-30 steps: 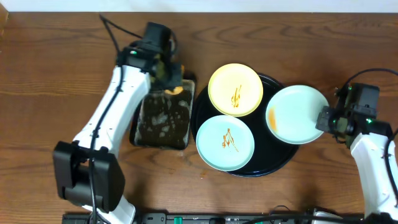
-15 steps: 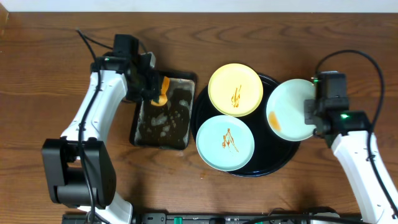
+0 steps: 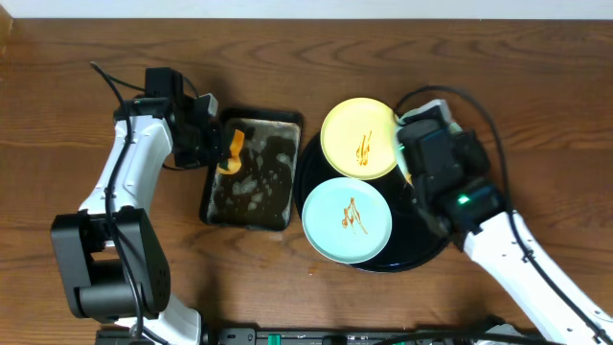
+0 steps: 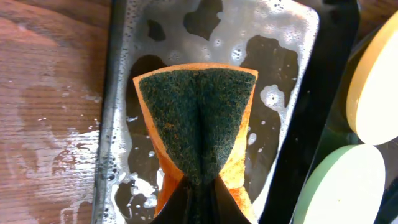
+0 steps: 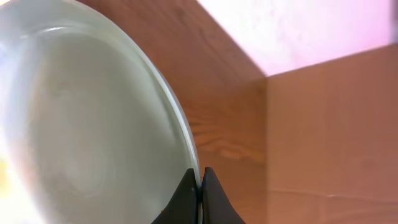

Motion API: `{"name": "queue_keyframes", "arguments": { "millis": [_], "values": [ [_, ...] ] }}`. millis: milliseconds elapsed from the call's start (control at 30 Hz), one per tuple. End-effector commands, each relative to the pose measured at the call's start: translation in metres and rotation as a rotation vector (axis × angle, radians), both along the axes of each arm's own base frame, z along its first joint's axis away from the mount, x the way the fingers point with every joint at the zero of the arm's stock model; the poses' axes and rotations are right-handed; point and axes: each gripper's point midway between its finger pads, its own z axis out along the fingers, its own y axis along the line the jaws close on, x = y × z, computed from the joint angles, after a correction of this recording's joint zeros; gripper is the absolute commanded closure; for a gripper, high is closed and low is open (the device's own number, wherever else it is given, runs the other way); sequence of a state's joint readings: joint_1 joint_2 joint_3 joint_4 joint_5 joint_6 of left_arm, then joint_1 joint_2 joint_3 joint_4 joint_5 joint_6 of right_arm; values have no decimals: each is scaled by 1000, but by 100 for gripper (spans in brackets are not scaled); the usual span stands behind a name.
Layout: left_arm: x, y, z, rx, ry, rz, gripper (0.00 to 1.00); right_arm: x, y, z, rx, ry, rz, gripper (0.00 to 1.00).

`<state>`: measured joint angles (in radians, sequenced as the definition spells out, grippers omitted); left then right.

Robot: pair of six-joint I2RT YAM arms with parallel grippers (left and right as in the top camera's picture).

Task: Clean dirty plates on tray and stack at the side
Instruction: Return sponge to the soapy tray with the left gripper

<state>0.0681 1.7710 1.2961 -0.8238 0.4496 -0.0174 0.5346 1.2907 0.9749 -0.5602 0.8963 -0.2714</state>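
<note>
Showing, nearest the front edge of the table (image 3: pixel 536 77), the front mint-green plate (image 3: pixel 347 218) lying flat on the near part of the black tray (image 3: pixel 388 259), brown sauce squiggle facing up. Left of the tray and just beside it, note the rectangular metal pan (image 3: pixel 254 196), wet and flecked with suds (plainest from the left wrist). Farther back, over the pan's rear left part, find the left gripper (image 4: pixel 200 193) clamped on an orange sponge (image 4: pixel 196 118), dark green scouring face toward the wrist camera, creased down its middle by the pinch. At like depth on the right, see the right gripper (image 5: pixel 200 183) closed tight on the rim of the held mint-green plate (image 5: pixel 81 124), tilted above the tray and partly hidden by the gripper from overhead. Farthest back, mark the pale yellow plate (image 3: pixel 359 137) flat on the tray's rear part, sauce-marked, close beside the held plate; touching or apart, impossible to tell.
</note>
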Motion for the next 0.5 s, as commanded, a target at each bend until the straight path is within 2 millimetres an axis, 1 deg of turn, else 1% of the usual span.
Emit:
{"name": "queue_keyframes", "arguments": {
  "millis": [0, 67, 233, 367, 467],
  "values": [
    [-1, -7, 7, -31, -22, -32, 93, -6, -7, 35, -134, -94, -60, 99],
    [-2, -7, 6, -31, -20, -32, 93, -7, -10, 41, -156, -116, -84, 99],
    [-8, -7, 0, -31, -1, -37, 93, -5, -9, 43, -127, -143, -93, 99],
    [-11, -7, -4, -32, 11, -41, 93, 1, -8, 35, -1, -168, -106, 99],
    [-12, -7, -4, -32, 12, -41, 93, 5, -13, 22, 146, -172, -145, 99]
  ]
}}
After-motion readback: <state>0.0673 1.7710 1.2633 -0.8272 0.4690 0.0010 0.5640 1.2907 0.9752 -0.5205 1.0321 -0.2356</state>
